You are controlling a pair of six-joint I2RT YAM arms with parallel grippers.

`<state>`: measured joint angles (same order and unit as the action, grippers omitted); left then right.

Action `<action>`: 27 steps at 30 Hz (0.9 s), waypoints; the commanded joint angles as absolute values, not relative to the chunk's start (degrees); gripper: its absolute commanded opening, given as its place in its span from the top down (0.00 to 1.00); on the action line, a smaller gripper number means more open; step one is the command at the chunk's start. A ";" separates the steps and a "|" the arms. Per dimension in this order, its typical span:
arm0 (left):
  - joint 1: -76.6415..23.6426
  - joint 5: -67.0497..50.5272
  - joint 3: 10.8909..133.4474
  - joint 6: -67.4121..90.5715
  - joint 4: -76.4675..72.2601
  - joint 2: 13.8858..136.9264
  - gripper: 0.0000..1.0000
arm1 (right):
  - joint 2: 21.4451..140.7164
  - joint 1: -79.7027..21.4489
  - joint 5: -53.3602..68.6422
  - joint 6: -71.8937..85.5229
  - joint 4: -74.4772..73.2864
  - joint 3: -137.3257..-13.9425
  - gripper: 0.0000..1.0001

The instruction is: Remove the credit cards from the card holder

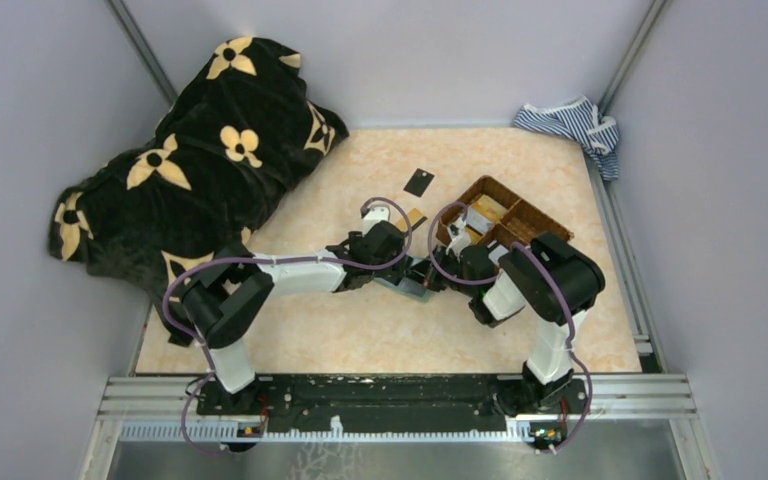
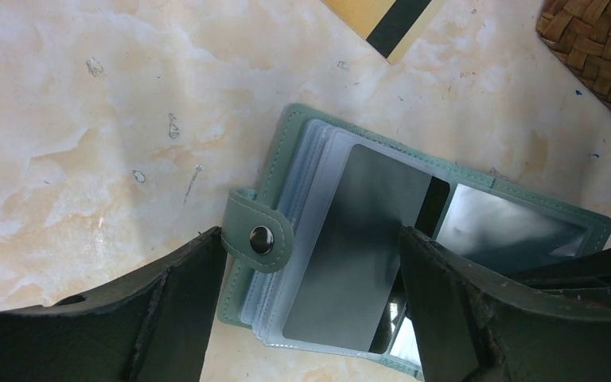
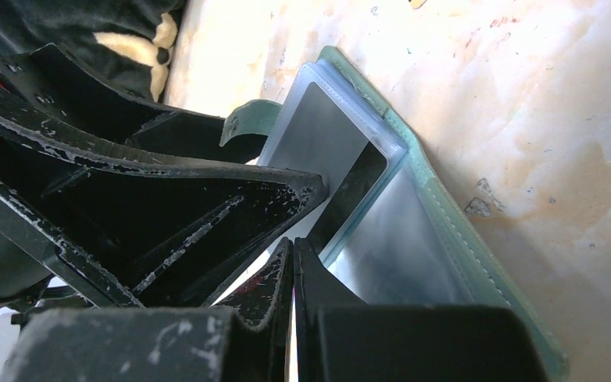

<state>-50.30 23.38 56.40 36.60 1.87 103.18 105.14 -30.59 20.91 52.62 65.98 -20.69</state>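
One credit card (image 2: pixel 350 247) is sitting unextracted in the open card holder (image 2: pixel 243 215) while your left gripper (image 2: pixel 310 255) is straddling it wide and your right gripper (image 3: pixel 293 255) is pinching tightly closed alongside.

Open green card holder (image 2: pixel 256 216), grey credit card (image 2: pixel 358 247) sleeved inside, left tool (image 2: pixel 310 239) spread wide over it

No word, brand, number or sign can be read in any view. The dark grey plastic card (image 2: pixel 350 247) in the clear sleeves of the sage-green snap-tab wallet (image 2: pixel 258 235) shows only glare. The gold card with a dark stripe (image 2: pixel 382 20) bears no legible print.
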 commanded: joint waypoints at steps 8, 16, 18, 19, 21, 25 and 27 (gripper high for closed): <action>-49.37 20.07 53.42 36.92 9.93 105.98 0.15 | 104.77 -30.54 21.92 53.97 61.55 -19.50 1.00; -48.42 23.12 55.15 33.25 10.98 101.37 0.15 | 105.05 -30.56 22.53 54.05 59.85 -18.73 1.00; -47.82 22.86 55.94 32.63 11.04 102.17 0.15 | 103.85 -30.59 21.83 53.89 59.32 -17.97 1.00; -47.55 22.76 56.19 32.39 11.06 102.51 0.15 | 103.16 -30.53 21.49 53.63 58.69 -17.65 1.00; -47.17 23.25 56.49 32.00 11.32 102.93 0.15 | 101.63 -30.58 20.68 52.84 56.32 -17.29 1.00; -46.49 24.68 55.85 31.41 11.99 102.17 0.15 | 99.69 -30.59 19.60 51.32 53.28 -17.35 1.00; -45.80 24.99 55.01 31.23 12.05 101.12 0.15 | 100.02 -30.58 19.72 51.15 53.30 -17.62 1.00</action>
